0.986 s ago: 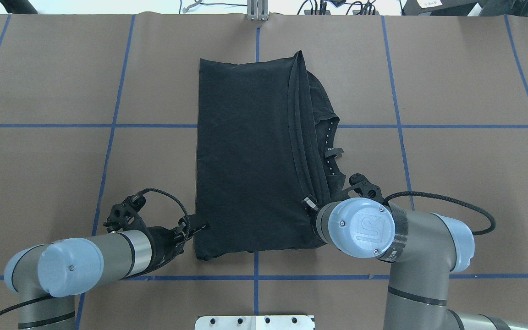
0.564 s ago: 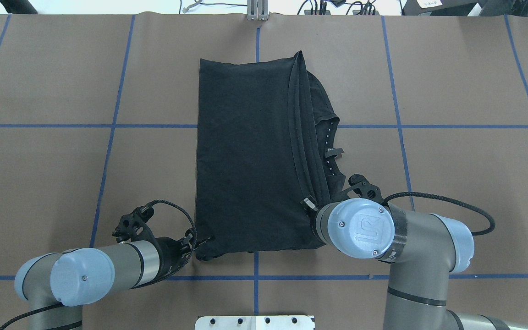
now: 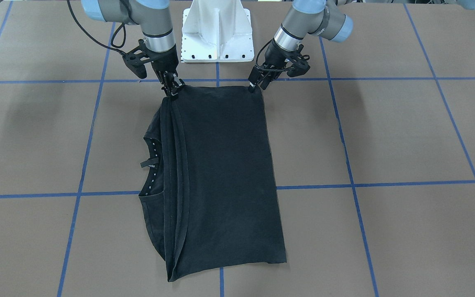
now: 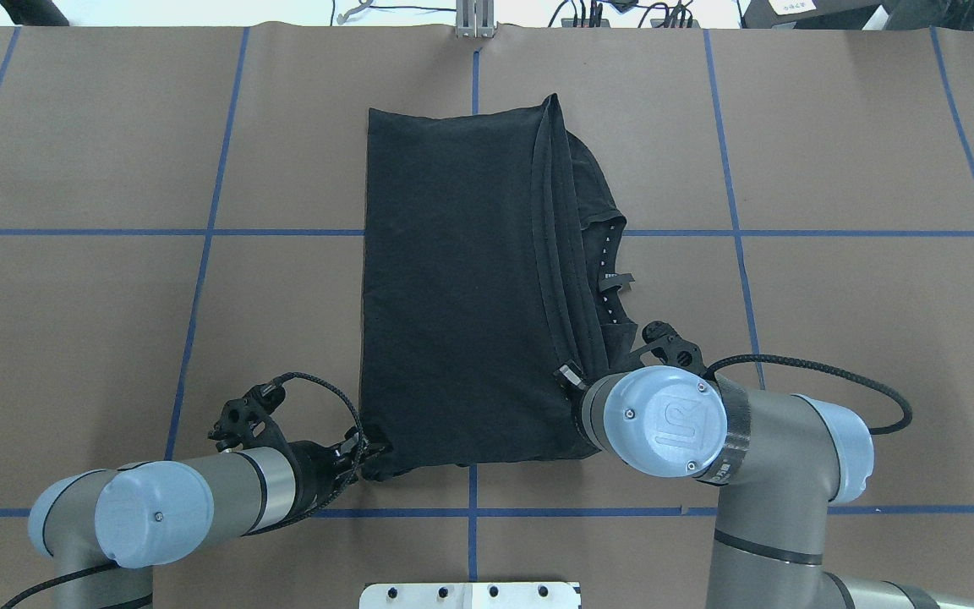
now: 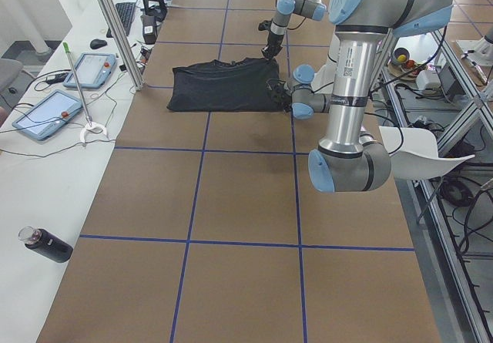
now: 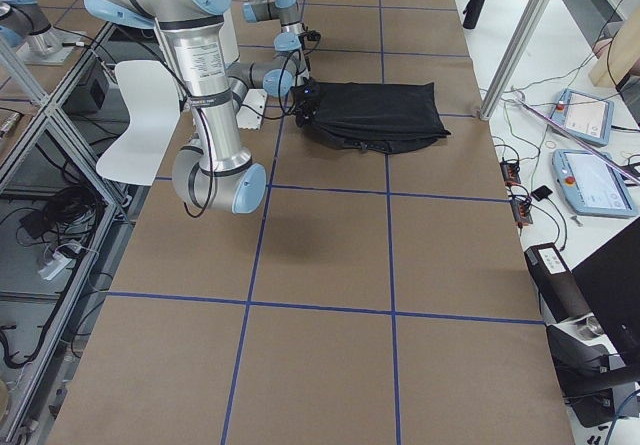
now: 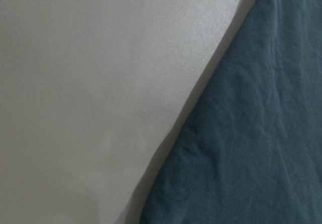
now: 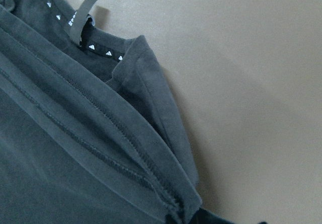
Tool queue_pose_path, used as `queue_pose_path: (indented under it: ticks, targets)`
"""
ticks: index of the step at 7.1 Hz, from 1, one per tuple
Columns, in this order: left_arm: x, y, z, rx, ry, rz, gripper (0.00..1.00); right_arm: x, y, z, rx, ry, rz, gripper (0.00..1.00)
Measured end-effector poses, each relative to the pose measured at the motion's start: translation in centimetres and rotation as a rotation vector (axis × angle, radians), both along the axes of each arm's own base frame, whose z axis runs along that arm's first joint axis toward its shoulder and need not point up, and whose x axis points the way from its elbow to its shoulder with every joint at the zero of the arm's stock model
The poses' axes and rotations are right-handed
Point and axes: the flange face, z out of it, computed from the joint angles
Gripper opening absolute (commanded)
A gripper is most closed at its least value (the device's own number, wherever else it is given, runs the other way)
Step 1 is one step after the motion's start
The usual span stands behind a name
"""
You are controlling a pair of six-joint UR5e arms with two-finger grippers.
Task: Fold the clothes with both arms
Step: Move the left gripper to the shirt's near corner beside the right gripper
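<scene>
Left gripper (image 4: 369,450) moved onto T-shirt (image 4: 453,279) corner

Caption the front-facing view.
Left tool and right tool at adjacent corners of the folded black T-shirt.

A matt black cloth T-shirt (image 4: 453,288) is lying on a matt brown paper table covering (image 4: 859,135) marked with blue tape (image 4: 73,232). The right arm (image 4: 779,436) is showing smooth grey metal and glossy light-blue plastic caps (image 4: 664,420).

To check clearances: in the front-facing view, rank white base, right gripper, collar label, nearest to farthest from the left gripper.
1. white base, behind the left gripper.
2. right gripper, on the T-shirt, other corner.
3. collar label, mid-shirt, right-arm side.
</scene>
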Motion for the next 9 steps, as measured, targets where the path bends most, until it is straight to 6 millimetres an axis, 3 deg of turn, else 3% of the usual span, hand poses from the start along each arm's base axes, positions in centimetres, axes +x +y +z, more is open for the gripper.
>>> queue_pose_path:
  ticks: [1,4,9]
  targets:
    - [0.0,0.0,0.1,0.000,-0.002,-0.001,0.50,0.0,0.0,-0.1,0.000,-0.001,0.000,0.00]
    - [0.1,0.1,0.5,-0.024,-0.004,-0.008,0.00,0.0,0.0,-0.2,0.001,-0.004,-0.002,0.00]
    - [-1.5,0.0,-1.1,-0.044,0.026,-0.022,0.00,0.1,-0.1,-0.2,0.001,-0.006,-0.001,0.00]
